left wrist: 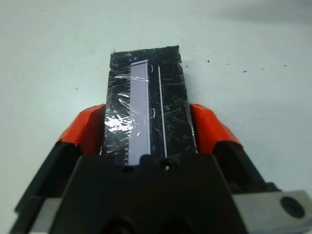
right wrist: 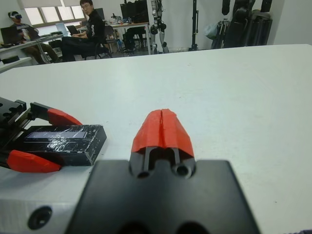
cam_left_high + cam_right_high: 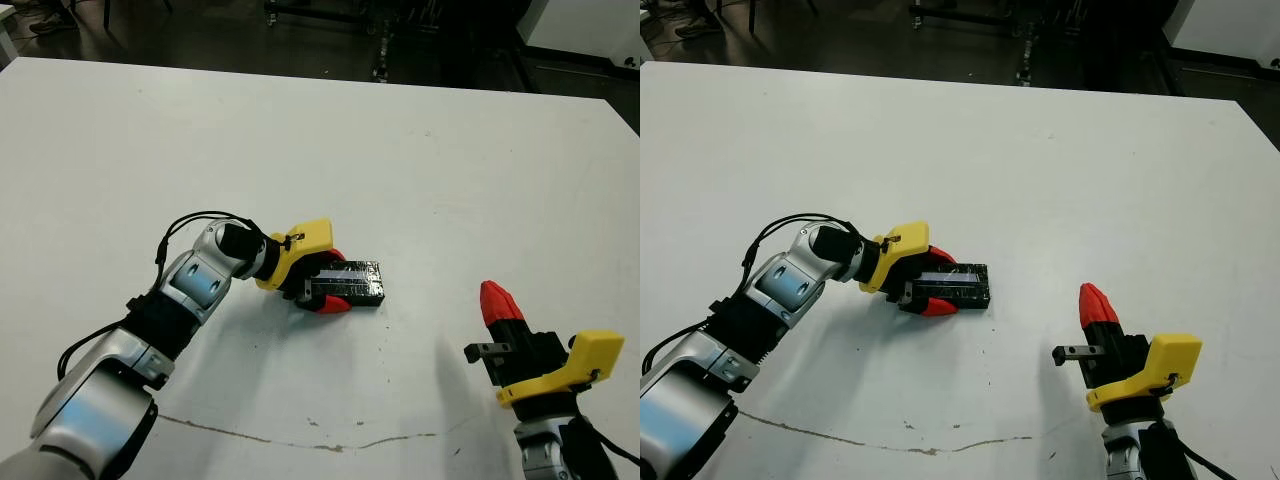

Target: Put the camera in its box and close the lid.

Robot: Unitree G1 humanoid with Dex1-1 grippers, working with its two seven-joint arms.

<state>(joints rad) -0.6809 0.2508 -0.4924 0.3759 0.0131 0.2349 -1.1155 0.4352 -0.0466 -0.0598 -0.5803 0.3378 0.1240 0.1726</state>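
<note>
Looking across the table (image 3: 420, 140), we see bare white surface on all sides, its far edge well away. Our left arm reaches in low from the left, its gripper (image 3: 325, 285) opening around the long sides of the lid (image 3: 352, 282), which lies flat mid-table. Our right gripper (image 3: 497, 303) hovers near the front right, fingers pressed together, empty.

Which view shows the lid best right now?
Left wrist view: the lid fills it, top face visible between the left gripper's fingers. Head views show it small, partly hidden; right wrist view shows it side-on.
</note>
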